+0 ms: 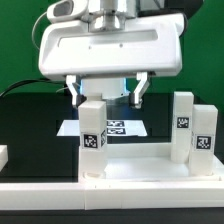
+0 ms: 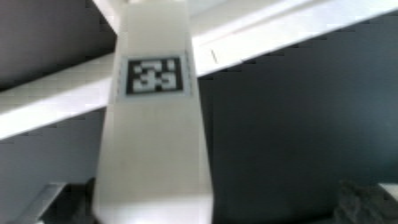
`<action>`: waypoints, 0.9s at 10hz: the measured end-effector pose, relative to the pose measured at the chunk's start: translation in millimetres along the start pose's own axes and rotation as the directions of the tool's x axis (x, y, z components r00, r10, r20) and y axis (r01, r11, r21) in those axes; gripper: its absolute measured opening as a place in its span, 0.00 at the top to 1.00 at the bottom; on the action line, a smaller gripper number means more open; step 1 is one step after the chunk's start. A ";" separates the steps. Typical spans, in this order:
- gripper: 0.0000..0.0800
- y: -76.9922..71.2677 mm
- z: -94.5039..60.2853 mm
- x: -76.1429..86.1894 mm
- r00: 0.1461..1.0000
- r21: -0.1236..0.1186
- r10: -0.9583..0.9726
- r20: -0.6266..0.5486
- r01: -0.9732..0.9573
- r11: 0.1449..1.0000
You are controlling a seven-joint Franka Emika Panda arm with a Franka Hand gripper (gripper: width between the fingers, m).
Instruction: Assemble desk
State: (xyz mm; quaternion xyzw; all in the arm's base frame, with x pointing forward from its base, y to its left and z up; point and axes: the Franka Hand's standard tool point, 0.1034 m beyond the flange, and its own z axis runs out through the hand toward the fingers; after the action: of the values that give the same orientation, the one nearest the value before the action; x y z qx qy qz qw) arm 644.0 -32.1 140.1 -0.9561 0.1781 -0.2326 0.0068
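Observation:
The white tabletop panel [image 1: 135,160] lies low in the exterior view with three tall square tagged legs standing on it. One leg [image 1: 93,125] is at the exterior view's left, and two legs [image 1: 183,115] [image 1: 203,138] are at its right. My gripper [image 1: 109,95] hangs over the left leg, its jaws wide apart on either side of the leg's top. In the wrist view that leg [image 2: 151,130] runs between the dark fingers [image 2: 50,205], nearer one of them and clear of the other. My gripper [image 2: 210,205] is open.
The marker board [image 1: 118,128] lies flat behind the legs. A long low white rail [image 1: 110,200] runs along the front, and a small white piece [image 1: 4,155] sits at the exterior view's left. A white bar [image 2: 267,45] crosses behind the leg in the wrist view.

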 end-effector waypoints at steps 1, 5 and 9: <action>0.19 -4.1 -4.9 6.8 0.998 0.017 0.010 0.068 -0.012 1.000; 0.19 8.8 3.0 5.4 0.954 0.021 0.042 0.297 -0.050 0.999; 0.19 22.3 8.4 5.4 0.845 0.009 0.056 0.532 -0.072 0.997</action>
State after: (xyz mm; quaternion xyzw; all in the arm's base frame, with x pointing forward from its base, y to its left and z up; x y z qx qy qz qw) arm 644.7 -55.4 132.9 -0.9764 0.1978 0.0389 0.0770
